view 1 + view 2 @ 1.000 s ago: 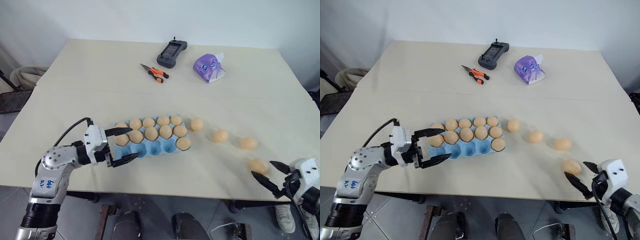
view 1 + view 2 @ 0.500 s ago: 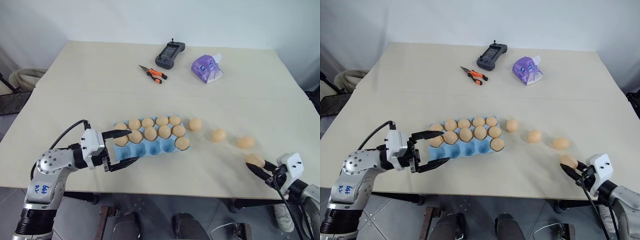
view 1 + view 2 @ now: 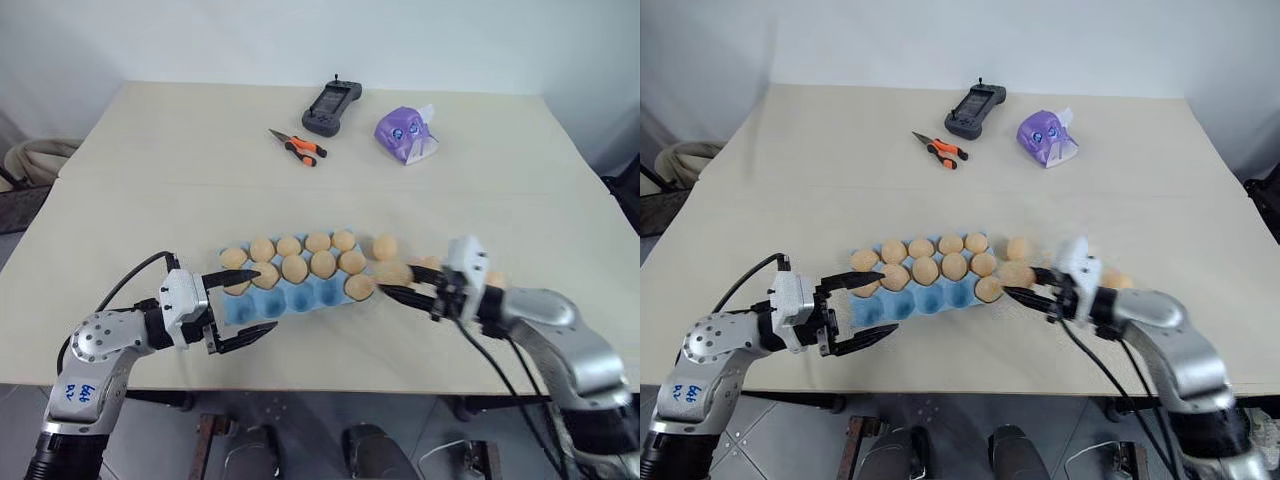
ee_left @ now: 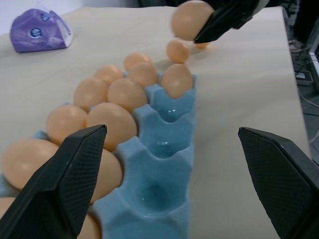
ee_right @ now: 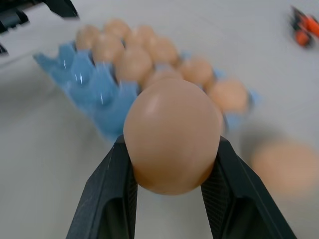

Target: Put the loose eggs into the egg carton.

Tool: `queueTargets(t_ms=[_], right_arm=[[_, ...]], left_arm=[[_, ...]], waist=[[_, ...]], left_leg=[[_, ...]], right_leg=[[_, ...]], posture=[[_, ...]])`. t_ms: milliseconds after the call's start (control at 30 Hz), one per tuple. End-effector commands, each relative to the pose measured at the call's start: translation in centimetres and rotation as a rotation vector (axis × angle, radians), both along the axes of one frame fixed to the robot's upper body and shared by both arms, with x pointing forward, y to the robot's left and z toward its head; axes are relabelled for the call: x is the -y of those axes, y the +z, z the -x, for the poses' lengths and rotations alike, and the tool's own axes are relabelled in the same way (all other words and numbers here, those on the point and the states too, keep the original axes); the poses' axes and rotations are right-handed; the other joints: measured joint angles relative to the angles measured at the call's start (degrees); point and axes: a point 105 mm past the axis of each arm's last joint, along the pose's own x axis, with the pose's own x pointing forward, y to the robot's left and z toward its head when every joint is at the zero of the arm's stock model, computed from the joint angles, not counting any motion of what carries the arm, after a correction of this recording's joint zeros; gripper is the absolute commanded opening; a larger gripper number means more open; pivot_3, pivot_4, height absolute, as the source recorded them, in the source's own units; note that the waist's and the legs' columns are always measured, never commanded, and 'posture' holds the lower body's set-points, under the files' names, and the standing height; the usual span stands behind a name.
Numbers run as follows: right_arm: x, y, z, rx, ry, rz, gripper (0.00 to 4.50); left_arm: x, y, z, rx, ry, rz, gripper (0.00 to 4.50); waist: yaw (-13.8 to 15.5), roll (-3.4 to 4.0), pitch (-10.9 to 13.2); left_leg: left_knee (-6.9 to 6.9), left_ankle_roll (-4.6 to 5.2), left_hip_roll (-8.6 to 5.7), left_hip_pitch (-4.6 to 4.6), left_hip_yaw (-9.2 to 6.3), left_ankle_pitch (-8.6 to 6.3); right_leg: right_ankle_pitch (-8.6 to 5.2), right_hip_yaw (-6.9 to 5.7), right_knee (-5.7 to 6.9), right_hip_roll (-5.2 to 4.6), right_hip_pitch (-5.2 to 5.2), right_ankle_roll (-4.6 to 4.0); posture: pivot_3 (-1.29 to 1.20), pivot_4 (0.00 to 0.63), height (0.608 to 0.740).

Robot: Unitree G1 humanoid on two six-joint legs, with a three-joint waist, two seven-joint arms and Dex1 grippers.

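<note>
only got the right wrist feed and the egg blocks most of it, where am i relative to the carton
Observer: The right gripper has the held egg just off the right end of the egg carton, next to the seated egg in the near row's end cup.
Operator: any free cups in that row
Observer: Yes, the near row's other cups are bare.
Operator: is the left arm in my way
Observer: The left gripper is open at the carton's left end, well apart from yours.
</note>
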Motion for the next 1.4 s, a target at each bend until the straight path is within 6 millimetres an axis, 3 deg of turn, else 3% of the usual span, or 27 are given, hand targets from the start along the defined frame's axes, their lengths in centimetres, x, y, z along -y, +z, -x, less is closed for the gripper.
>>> queueTargets(t_ms=[33, 167, 333, 467, 600, 700, 867, 967, 1067, 1267, 1400], right_arm=[[-2.4, -0.1, -0.4, -0.001, 0.045, 0.029, 1.33], [-4.5, -0.9, -0.9, -0.004, 0.073, 0.068, 1.33], [-5.1, -1.4, -0.7, -0.016, 0.099, 0.077, 2.99], [-3.5, 0.0, 0.4, 0.024, 0.137, 0.045, 4.39], [-0.3, 1.9, 1.9, 0.07, 0.116, -0.03, 4.45], [2.3, 2.0, 2.4, 0.08, 0.018, -0.052, 4.45], [9.7, -0.2, 3.4, 0.108, -0.305, -0.018, 4.45], [12.6, -1.3, 4.0, 0.119, -0.448, -0.01, 4.45], [18.1, -4.6, 6.3, 0.085, -0.687, 0.006, 4.45], [21.6, -8.5, 9.7, 0.002, -0.873, -0.002, 4.45], [22.0, -9.2, 10.2, -0.004, -0.916, -0.024, 4.45]], left_arm=[[-1.3, 0.2, 0.1, 0.016, 0.073, -0.005, 4.5], [-3.1, -0.3, 0.3, 0.002, 0.163, -0.004, 4.5], [-3.5, -0.5, 0.6, 0.003, 0.195, -0.006, 4.5], [-2.7, -0.1, 0.3, 0.023, 0.173, 0.004, 4.5], [-1.2, 0.3, -0.5, 0.039, 0.114, 0.017, 4.5], [-0.1, 0.3, -1.0, 0.042, 0.065, 0.026, 4.5], [1.9, -0.1, -2.2, 0.036, -0.023, 0.026, 4.5], [2.3, -0.3, -2.7, 0.025, -0.052, 0.026, 4.5], [3.1, -0.7, -3.2, -0.019, -0.107, 0.028, 4.5], [3.2, -0.5, -4.1, -0.002, -0.122, 0.023, 4.5], [3.0, -0.2, -4.3, 0.028, -0.11, 0.02, 4.5]], waist=[[0.2, 0.0, 0.0], [0.4, -0.01, 0.0], [0.2, -0.01, 0.0], [0.4, -0.01, 0.0], [1.0, -0.02, 0.0], [1.1, -0.04, 0.0], [1.8, -0.05, 0.0], [1.7, -0.05, 0.0], [1.7, -0.07, 0.0], [1.3, -0.04, 0.0], [0.4, -0.04, 0.0]], left_leg=[[-0.01, 0.0, 0.0, -0.08, -0.01, 0.0], [0.04, -0.01, 0.04, -0.34, 0.0, 0.0], [0.13, -0.01, 0.04, -0.47, 0.14, 0.01], [0.11, 0.01, -0.02, -0.33, 0.14, 0.08], [0.07, 0.1, -0.2, -0.34, 0.03, 0.14], [0.06, 0.13, -0.19, -0.33, 0.03, 0.11], [0.05, 0.04, -0.17, -0.34, 0.05, 0.08], [0.08, 0.04, -0.23, -0.35, 0.11, 0.08], [0.1, 0.03, -0.24, -0.2, 0.22, 0.1], [0.08, 0.06, -0.29, 0.04, 0.17, 0.1], [-0.03, 0.03, -0.23, 0.36, 0.15, 0.05]], right_leg=[[-0.02, -0.03, 0.01, 0.0, -0.1, -0.03], [-0.08, -0.08, -0.03, -0.03, -0.35, -0.07], [-0.08, -0.02, 0.15, 0.0, -0.58, -0.07], [-0.07, -0.03, 0.44, 0.0, -0.58, -0.08], [-0.06, -0.13, 0.44, -0.01, -0.52, -0.06], [-0.05, -0.12, 0.38, -0.01, -0.45, -0.03], [-0.08, -0.04, 0.27, 0.06, -0.48, -0.07], [-0.08, 0.0, 0.28, 0.11, -0.5, -0.06], [-0.07, 0.09, 0.34, 0.2, -0.41, -0.04], [-0.04, 0.08, 0.31, 0.13, -0.1, 0.0], [-0.02, 0.08, 0.29, 0.01, 0.21, 0.01]], posture=[[0.0, 0.15, 0.74], [0.0, 0.15, 0.74], [0.0, 0.15, 0.74], [0.0, 0.15, 0.74], [0.0, 0.15, 0.74], [0.0, 0.15, 0.74], [0.0, 0.15, 0.74], [0.0, 0.15, 0.74], [0.0, 0.15, 0.74], [0.0, 0.15, 0.74], [0.0, 0.15, 0.74]])
